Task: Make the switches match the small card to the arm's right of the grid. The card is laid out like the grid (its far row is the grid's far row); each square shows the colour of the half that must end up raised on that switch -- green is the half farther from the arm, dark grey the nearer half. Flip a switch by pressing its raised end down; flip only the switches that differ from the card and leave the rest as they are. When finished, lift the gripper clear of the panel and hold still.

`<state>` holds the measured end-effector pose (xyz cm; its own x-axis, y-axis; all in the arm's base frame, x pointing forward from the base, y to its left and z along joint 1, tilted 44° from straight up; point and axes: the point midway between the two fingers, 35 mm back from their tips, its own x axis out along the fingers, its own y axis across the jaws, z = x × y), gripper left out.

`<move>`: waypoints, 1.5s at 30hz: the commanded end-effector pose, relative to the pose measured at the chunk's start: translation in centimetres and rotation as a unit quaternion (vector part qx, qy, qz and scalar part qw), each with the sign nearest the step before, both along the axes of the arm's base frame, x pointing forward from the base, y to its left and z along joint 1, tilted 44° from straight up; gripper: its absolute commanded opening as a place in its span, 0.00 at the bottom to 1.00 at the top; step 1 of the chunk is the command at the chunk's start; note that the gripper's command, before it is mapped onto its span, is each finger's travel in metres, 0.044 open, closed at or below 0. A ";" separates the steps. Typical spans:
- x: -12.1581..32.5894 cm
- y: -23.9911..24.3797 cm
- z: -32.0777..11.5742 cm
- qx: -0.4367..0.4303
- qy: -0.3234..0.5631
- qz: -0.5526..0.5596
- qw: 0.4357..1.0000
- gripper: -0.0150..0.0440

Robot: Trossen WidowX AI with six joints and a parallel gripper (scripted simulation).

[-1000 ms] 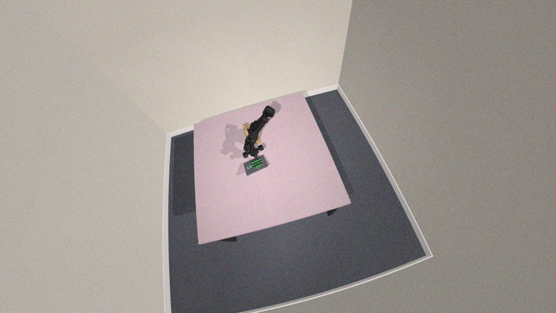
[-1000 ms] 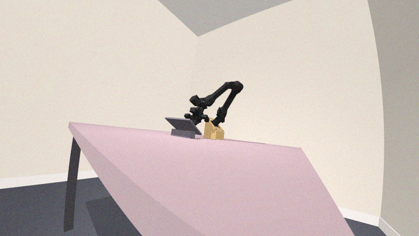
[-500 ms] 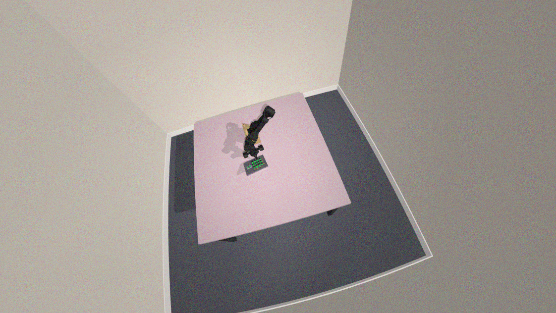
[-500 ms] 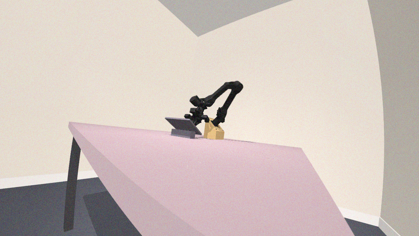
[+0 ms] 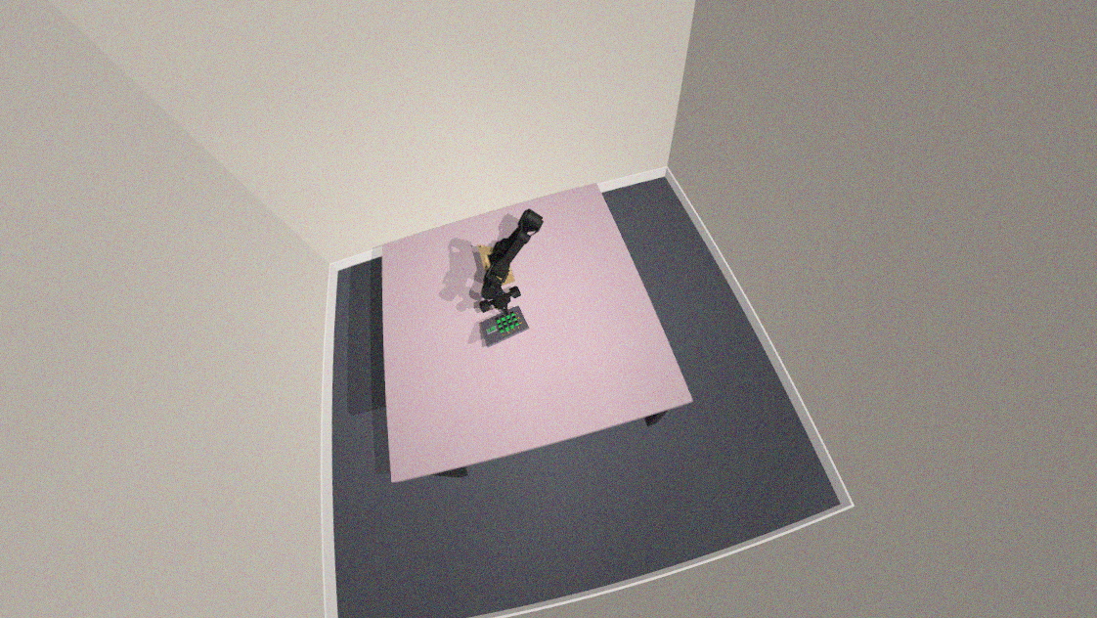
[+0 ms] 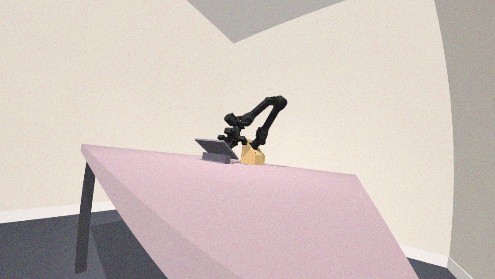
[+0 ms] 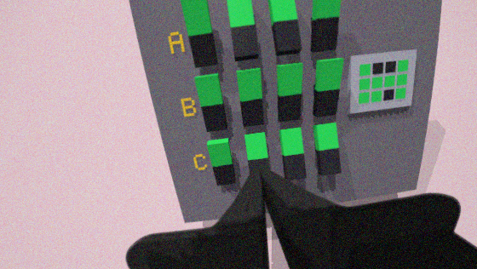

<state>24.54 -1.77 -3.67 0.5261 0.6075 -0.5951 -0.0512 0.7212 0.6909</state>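
Note:
The tilted grey panel (image 5: pixel 524 325) (image 6: pixel 215 146) (image 7: pixel 383 145) bears the switch grid. The card (image 7: pixel 354 85) shows dark at A2, A3 and C3, green elsewhere. Switches A2 (image 7: pixel 244 36) and A3 (image 7: pixel 287 36) look raised on the near half. A1 (image 7: pixel 202 48), A4 (image 7: pixel 324 34), all of row B and C1 (image 7: pixel 220 153) look raised on the far green half. C2 (image 7: pixel 256 145), C3 (image 7: pixel 292 141) and C4 (image 7: pixel 327 137) look raised on the near dark half. My gripper (image 7: pixel 259 174) (image 5: pixel 506 310) is shut and empty, its tips over C2's dark half; contact is hidden.
The panel stands on the pink table (image 5: pixel 568 368) (image 6: pixel 277 208) on a grey block (image 6: pixel 216 158). The arm's yellow base (image 6: pixel 253 157) stands close behind the panel's near edge. C1 and C3 sit close on either side of the fingertips. Row A's far ends are cut off in the wrist view.

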 end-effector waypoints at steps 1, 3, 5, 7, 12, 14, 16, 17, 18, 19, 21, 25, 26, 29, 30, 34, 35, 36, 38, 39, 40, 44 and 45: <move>0.0 0.0 -0.1 -0.001 0.003 -0.001 1.000 0.25; 0.0 0.1 -0.1 -0.001 0.003 -0.001 1.000 0.25; 0.0 0.1 -0.1 -0.001 0.003 -0.001 1.000 0.25; 0.0 0.1 -0.2 -0.001 0.003 -0.001 1.000 0.25; 0.1 0.1 -0.2 -0.001 0.003 -0.001 1.000 0.25; 0.1 0.2 -0.2 -0.001 0.003 -0.001 1.000 0.25; 0.1 0.2 -0.2 -0.001 0.003 -0.001 1.000 0.25; 0.1 0.2 -0.2 -0.001 0.003 -0.001 1.000 0.25; 0.1 0.2 -0.2 0.000 0.003 -0.001 1.000 0.25; 0.1 0.2 -0.3 0.000 0.003 -0.001 1.000 0.25; 0.1 0.2 -0.3 0.000 0.003 -0.001 1.000 0.25; 0.1 0.2 -0.3 0.000 0.003 -0.001 1.000 0.25; 0.1 0.3 -0.3 0.000 0.003 -0.001 1.000 0.25; 0.2 0.3 -0.3 0.000 0.003 -0.001 1.000 0.25; 0.2 0.3 -0.3 0.000 0.003 -0.001 1.000 0.25; 0.2 0.3 -0.4 0.000 0.003 -0.001 1.000 0.25; 0.2 0.3 -0.4 0.000 0.003 -0.001 1.000 0.25; 0.2 0.3 -0.4 0.000 0.003 -0.001 1.000 0.25; 0.0 -0.2 -0.1 -0.002 0.003 0.000 1.000 0.25; -0.3 -0.7 0.2 -0.003 0.006 0.000 1.000 0.25; -0.7 -1.4 0.7 -0.004 0.010 0.000 1.000 0.25; -2.6 -3.5 3.1 -0.003 0.015 0.006 1.000 0.25; -2.9 -3.7 3.5 -0.003 0.014 0.007 1.000 0.25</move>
<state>23.28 -3.21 -2.74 0.5061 0.6108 -0.6089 -0.0322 0.7189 0.6944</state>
